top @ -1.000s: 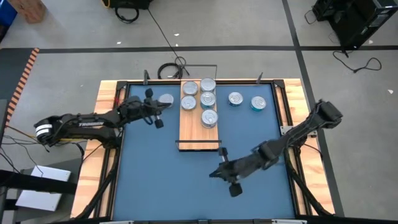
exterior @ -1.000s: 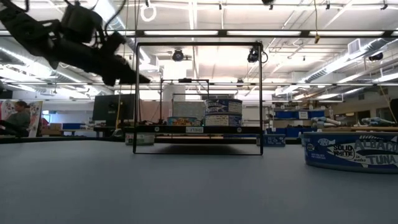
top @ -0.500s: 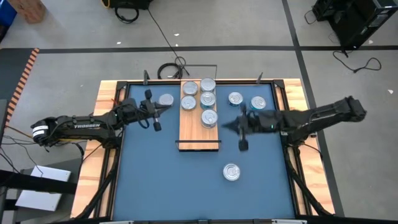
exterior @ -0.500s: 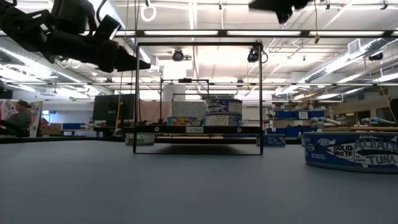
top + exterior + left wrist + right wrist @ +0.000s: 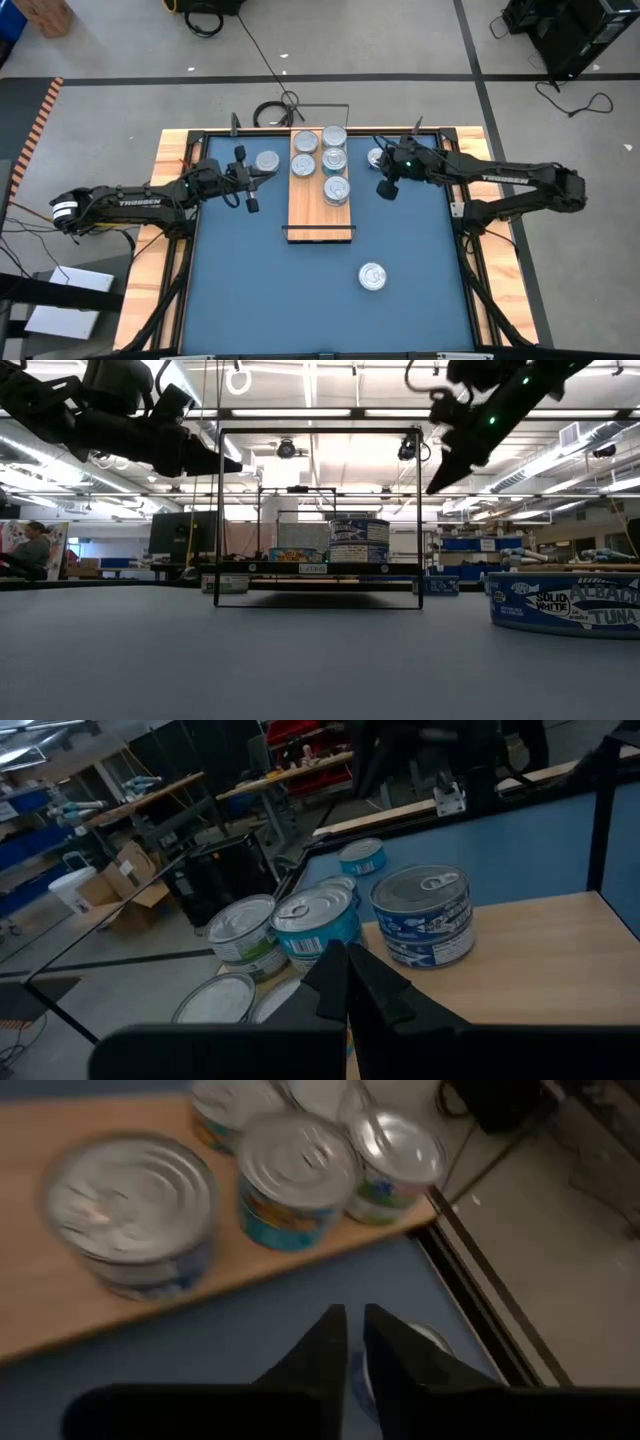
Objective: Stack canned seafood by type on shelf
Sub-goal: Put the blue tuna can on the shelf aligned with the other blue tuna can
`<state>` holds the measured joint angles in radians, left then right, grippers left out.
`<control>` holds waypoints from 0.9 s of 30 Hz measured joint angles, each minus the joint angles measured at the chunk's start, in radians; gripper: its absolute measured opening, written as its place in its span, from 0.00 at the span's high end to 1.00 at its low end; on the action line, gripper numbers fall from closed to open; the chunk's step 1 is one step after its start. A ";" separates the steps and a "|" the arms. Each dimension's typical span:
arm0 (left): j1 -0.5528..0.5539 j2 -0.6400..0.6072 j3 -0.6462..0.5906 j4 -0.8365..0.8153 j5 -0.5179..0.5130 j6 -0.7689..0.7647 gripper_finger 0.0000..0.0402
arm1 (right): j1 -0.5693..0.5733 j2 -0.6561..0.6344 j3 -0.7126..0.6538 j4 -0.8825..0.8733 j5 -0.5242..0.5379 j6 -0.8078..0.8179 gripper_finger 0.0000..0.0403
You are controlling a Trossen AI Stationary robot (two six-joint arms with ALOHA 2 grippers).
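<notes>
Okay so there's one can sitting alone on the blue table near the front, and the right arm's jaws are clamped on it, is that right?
Not quite. The lone can does sit by itself on the blue table, but nothing grips it. The high view shows the right gripper far off at the back, beside the wooden shelf and its cans, holding nothing.

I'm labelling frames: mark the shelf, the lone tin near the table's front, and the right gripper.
shelf (image 5: 318, 218), high view, bare wood of its near end.
lone tin (image 5: 372, 276), high view, centre of its silver lid.
right gripper (image 5: 384, 189), high view, fingertips.
</notes>
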<state>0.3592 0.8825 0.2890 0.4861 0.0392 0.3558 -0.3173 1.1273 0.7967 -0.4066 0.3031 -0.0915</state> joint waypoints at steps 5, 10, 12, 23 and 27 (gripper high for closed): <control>0.000 0.000 0.000 -0.006 0.001 0.002 0.99 | -0.053 0.098 0.000 -0.008 -0.035 -0.067 0.76; 0.000 0.000 0.000 -0.009 0.026 0.002 0.99 | -0.093 0.208 0.000 -0.006 -0.035 -0.139 0.66; -0.001 0.000 0.000 -0.011 0.027 0.001 0.99 | -0.112 0.250 0.000 -0.005 -0.035 -0.155 0.64; 0.000 0.000 0.000 -0.040 0.026 0.002 0.99 | -0.179 0.450 0.000 0.070 -0.031 -0.221 0.65; 0.000 0.000 0.000 -0.045 0.026 0.002 0.99 | -0.184 0.488 0.002 0.088 0.014 -0.226 0.69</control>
<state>0.3588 0.8825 0.2890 0.4416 0.0654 0.3580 -0.5011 1.6151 0.7986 -0.3187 0.3174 -0.3180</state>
